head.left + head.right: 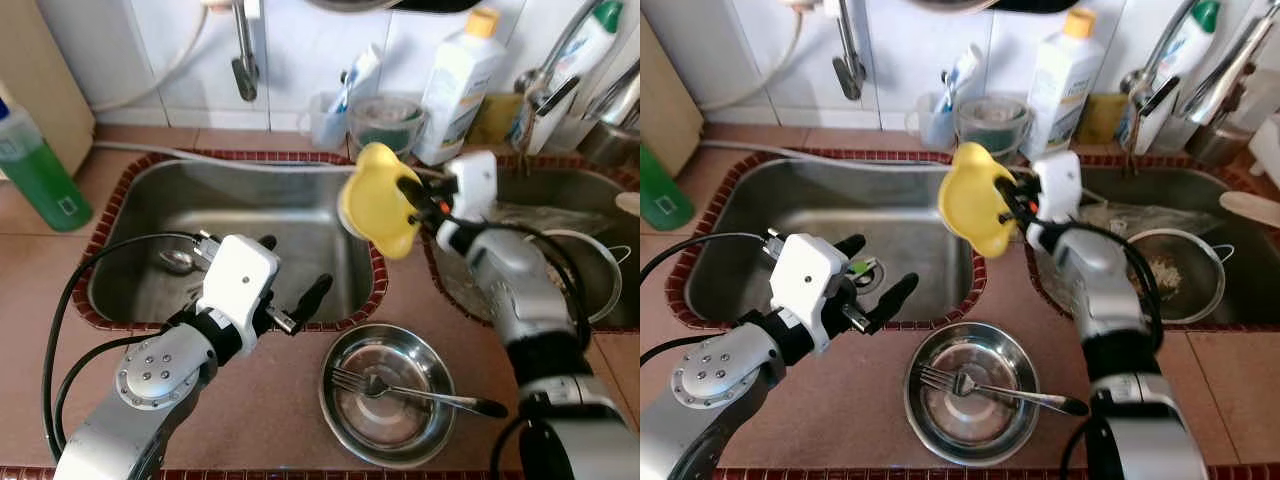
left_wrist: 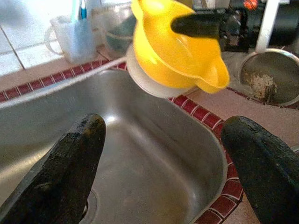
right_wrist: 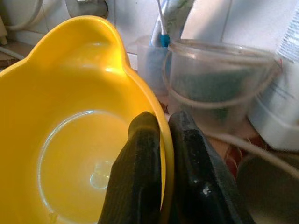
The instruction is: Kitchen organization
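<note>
I can't read the label on the white detergent bottle; it is too small. The green bottle is cut off by the picture's left edge. My left claw covers part of the left sink basin, and something metal lies half hidden behind it. The yellow bowl hides the tiled divider between the basins. The strainer's contents are unclear.

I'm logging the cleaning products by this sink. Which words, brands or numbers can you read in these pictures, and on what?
No text can be read in any view.
Tall white plastic bottle with yellow cap: label print too blurred to read.
Green liquid bottle: small dark label, too small to read.
White bottle with green cap: no legible print.
Yellow plastic bowl, pinched by the right tool: no markings.
</note>
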You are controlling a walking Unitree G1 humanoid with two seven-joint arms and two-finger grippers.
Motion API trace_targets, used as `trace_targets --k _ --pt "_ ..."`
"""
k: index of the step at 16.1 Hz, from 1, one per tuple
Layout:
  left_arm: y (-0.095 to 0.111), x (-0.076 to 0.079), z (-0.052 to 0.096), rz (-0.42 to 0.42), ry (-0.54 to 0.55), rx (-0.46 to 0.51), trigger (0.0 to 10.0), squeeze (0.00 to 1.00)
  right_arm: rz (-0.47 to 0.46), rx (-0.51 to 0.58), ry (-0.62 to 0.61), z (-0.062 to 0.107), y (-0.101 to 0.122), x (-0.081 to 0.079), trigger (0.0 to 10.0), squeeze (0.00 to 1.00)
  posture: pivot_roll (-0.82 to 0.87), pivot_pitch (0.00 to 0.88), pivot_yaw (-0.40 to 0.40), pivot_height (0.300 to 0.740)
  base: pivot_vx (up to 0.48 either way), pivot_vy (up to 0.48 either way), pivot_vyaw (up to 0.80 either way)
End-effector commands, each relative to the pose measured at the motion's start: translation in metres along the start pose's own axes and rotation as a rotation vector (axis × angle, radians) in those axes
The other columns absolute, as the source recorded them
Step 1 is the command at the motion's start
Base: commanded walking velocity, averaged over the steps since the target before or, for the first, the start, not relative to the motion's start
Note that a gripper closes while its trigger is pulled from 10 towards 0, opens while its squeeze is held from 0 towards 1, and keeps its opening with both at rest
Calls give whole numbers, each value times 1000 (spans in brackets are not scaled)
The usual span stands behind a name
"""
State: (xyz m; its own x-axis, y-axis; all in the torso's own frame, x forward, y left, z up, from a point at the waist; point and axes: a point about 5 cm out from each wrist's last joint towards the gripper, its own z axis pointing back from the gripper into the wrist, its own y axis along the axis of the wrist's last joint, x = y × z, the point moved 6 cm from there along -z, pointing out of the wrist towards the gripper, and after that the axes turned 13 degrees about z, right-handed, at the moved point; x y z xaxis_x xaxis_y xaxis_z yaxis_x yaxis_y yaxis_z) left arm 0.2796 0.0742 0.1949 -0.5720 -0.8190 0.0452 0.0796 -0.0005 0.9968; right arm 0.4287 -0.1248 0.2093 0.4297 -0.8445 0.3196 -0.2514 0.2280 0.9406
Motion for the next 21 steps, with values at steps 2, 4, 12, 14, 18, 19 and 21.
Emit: trace_targets --k 2,4,12,14,18,19,21 --pt "5 4 3 4 -4 9 10000 0 17 22 19 -4 6 0 10000 0 34 279 -30 740 0 0 0" --pt "7 6 4 25 -1 10 10000 0 11 54 96 -14 12 -12 10000 0 40 290 -35 740 0 0 0" --pt "11 3 4 39 14 19 10000 0 23 87 184 -31 25 -27 10000 0 34 299 -48 740 0 0 0" --pt "12 0 6 50 28 28 10000 0 50 68 162 -31 21 -20 10000 0 43 294 -54 740 0 0 0" --pt "12 -4 9 53 50 30 10000 0 148 16 72 -29 14 -7 10000 0 54 283 -52 740 0 0 0" --pt "12 -6 10 55 55 30 10000 0 176 5 12 -27 12 -1 10000 0 54 278 -45 740 0 0 0" --pt "13 -8 9 54 55 31 10000 0 160 -8 -39 -24 6 1 10000 0 49 275 -36 740 0 0 0"
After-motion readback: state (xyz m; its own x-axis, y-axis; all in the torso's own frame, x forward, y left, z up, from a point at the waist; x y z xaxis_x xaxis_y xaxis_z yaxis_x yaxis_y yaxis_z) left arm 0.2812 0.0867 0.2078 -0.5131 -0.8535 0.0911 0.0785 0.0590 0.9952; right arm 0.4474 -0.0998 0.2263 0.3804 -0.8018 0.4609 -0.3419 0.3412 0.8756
